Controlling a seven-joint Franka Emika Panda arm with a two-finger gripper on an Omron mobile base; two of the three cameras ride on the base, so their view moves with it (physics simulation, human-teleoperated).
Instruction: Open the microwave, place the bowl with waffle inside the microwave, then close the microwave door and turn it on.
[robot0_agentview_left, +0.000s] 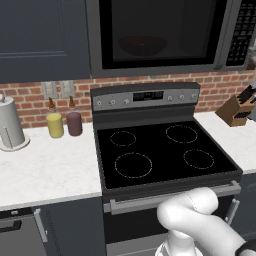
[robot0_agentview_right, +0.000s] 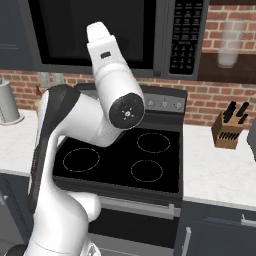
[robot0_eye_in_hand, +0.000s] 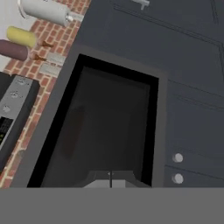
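Above the stove (robot0_agentview_left: 165, 150), the microwave door (robot0_agentview_left: 160, 32) is sitting shut with the bowl (robot0_agentview_left: 142, 45) dimly showing behind its glass — jaws cannot be told. Risk: the arm (robot0_agentview_right: 107, 75) is crowding the door and may miss the button panel (robot0_agentview_right: 182, 37).

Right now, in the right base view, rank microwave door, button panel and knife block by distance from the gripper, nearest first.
Measured from the gripper, raised in front of the microwave window:
1. microwave door: directly ahead of the gripper, upper left of the view.
2. button panel: same height, off to the right.
3. knife block: down on the right counter, past the stove.
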